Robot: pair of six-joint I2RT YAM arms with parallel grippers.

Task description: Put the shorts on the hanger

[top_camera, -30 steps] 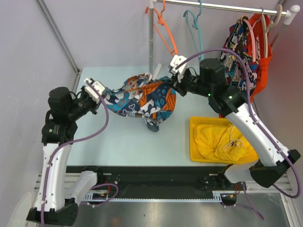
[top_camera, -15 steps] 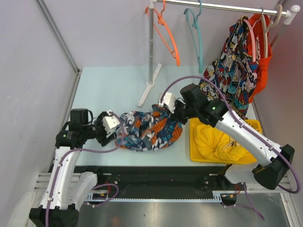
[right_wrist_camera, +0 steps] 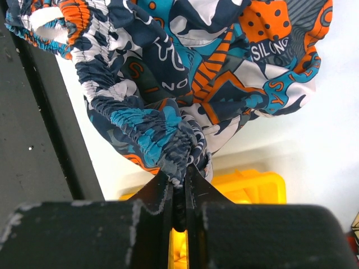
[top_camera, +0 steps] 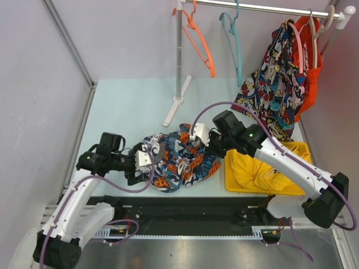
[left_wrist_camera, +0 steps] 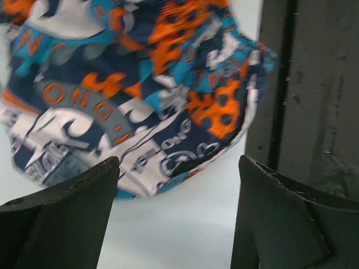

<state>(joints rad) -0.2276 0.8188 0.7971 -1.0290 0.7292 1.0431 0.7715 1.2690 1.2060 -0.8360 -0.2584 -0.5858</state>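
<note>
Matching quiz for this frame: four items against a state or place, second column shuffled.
1. shorts
2. hanger
3. left gripper
4. right gripper

A. open, holding nothing
B. hooked on the rail
C. shut on bunched fabric
D. heaped on the table

Pairs: 1-D, 2-B, 3-A, 4-C

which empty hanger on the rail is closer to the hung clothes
The teal hanger; the orange hanger hangs farther left, beside the upright post.
</note>
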